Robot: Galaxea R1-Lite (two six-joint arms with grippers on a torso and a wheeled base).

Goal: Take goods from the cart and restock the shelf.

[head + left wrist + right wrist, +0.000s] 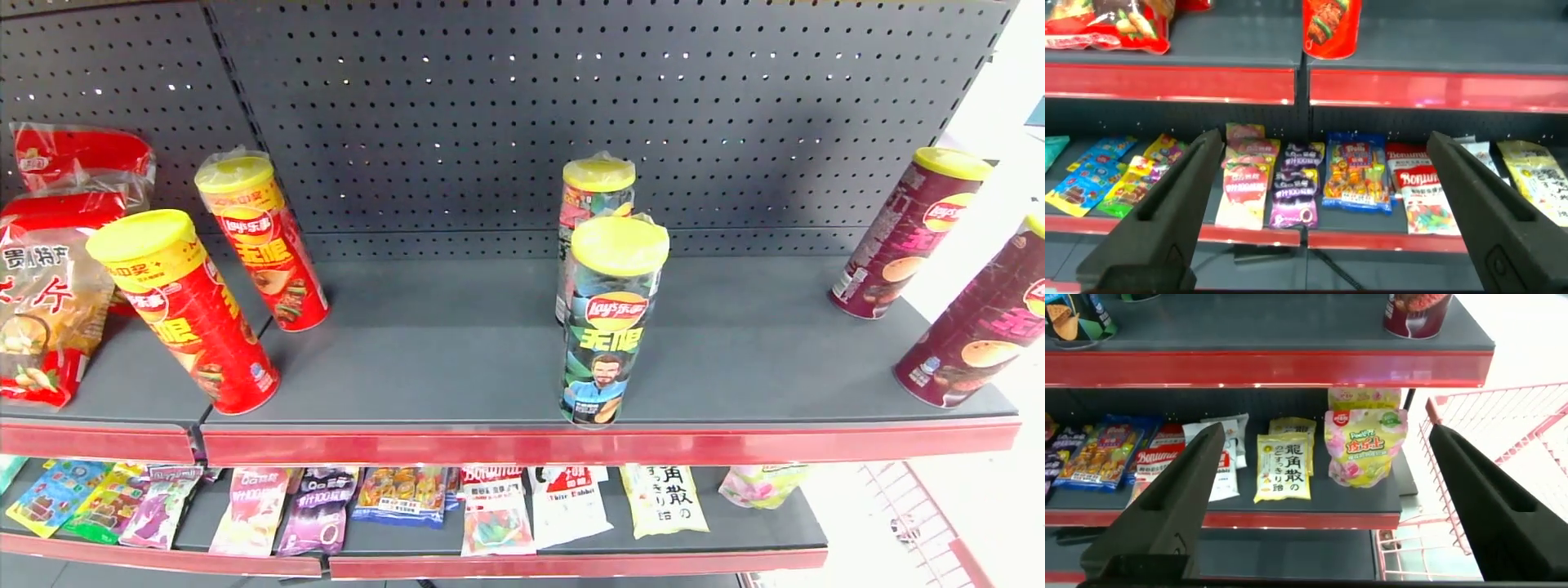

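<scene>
The upper shelf (457, 327) carries upright chip cans: two red ones (184, 310) at the left, two green ones (608, 318) in the middle, two maroon ones (906, 233) at the right. A red wire cart (1503, 433) stands to the right of the shelf unit, its contents hidden. My left gripper (1323, 143) is open and empty, facing the lower shelf (1249, 233) below a red can (1331, 28). My right gripper (1327, 433) is open and empty too, facing the lower shelf's right end, under a maroon can (1417, 314).
Red snack bags (41, 302) lie at the upper shelf's far left. Flat candy and snack packets (490, 510) fill the lower shelf, with a pink-green bag (1365, 445) at its right end. Wide gaps lie between the can groups. A pegboard wall (490, 106) backs the shelf.
</scene>
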